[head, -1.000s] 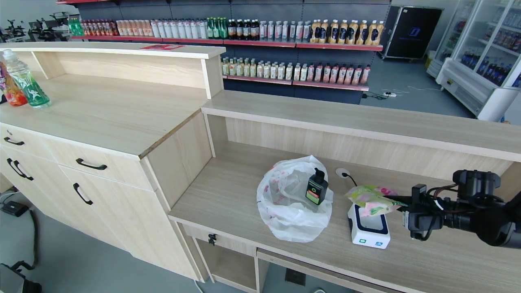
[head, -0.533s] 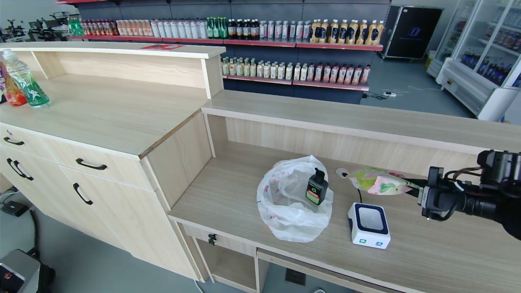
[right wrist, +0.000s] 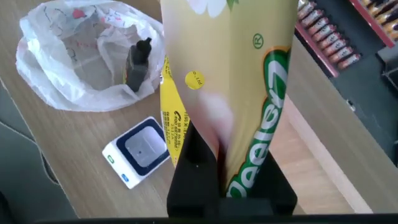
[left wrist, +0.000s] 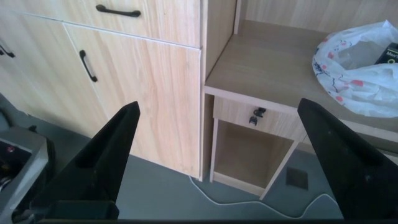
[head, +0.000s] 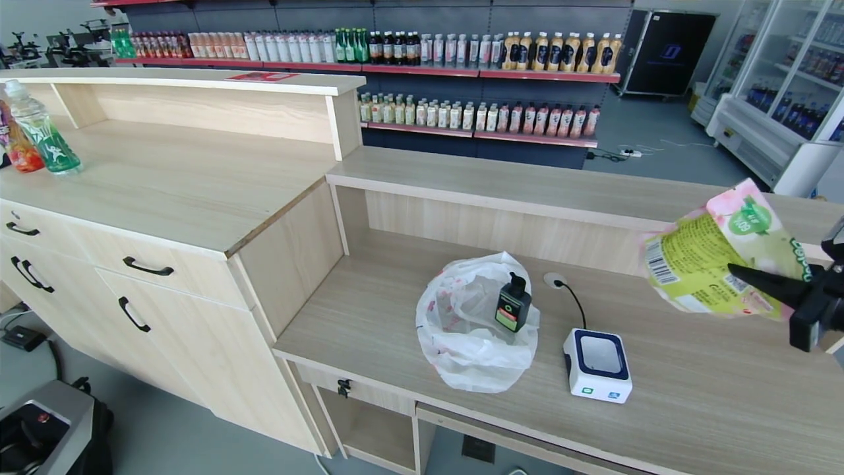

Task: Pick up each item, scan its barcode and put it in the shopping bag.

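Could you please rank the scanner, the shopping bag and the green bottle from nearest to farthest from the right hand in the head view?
1. scanner, lower counter, left of the right hand.
2. shopping bag, farther left on that counter.
3. green bottle, raised counter, far left.

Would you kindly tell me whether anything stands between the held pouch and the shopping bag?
Only the scanner lies between them, low on the counter. The pouch is held up above the counter, so a path over the scanner looks open. A bottle stands in the bag, on the side nearer the pouch.
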